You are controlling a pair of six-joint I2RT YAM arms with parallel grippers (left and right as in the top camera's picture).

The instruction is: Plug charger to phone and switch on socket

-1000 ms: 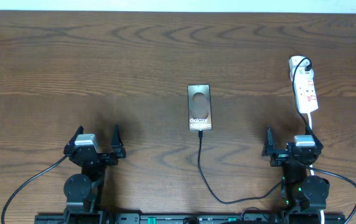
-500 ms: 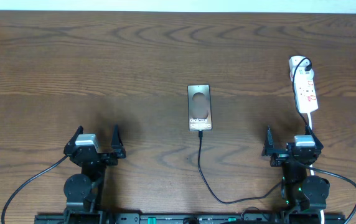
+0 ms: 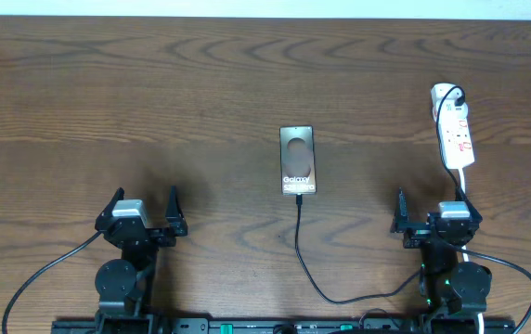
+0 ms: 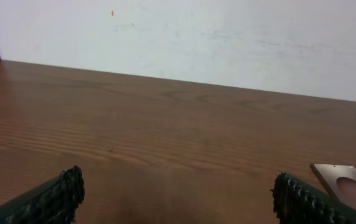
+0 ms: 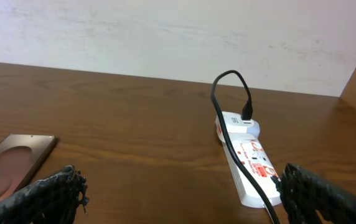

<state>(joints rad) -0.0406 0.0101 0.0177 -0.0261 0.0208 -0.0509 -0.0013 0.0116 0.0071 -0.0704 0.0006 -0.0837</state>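
Note:
The phone [image 3: 297, 160] lies flat mid-table, lettering up; it also shows at the left wrist view's right edge [image 4: 349, 186] and the right wrist view's left edge [image 5: 10, 165]. The charger cable [image 3: 301, 250] curves from the table's front, and its tip meets the phone's near short edge. The socket [image 3: 455, 134] lies at the far right with a black plug in its far end [image 5: 246, 112]. The black cable runs over the socket [image 5: 252, 171]. My left gripper [image 3: 145, 206] [image 4: 178, 199] and right gripper [image 3: 437, 211] [image 5: 181, 199] are open and empty, near the front edge.
A white cord [image 3: 466, 181] leaves the socket's near end toward the right arm. A pale wall stands behind the table's far edge [image 4: 184, 78]. Bare wood lies between both grippers and the phone.

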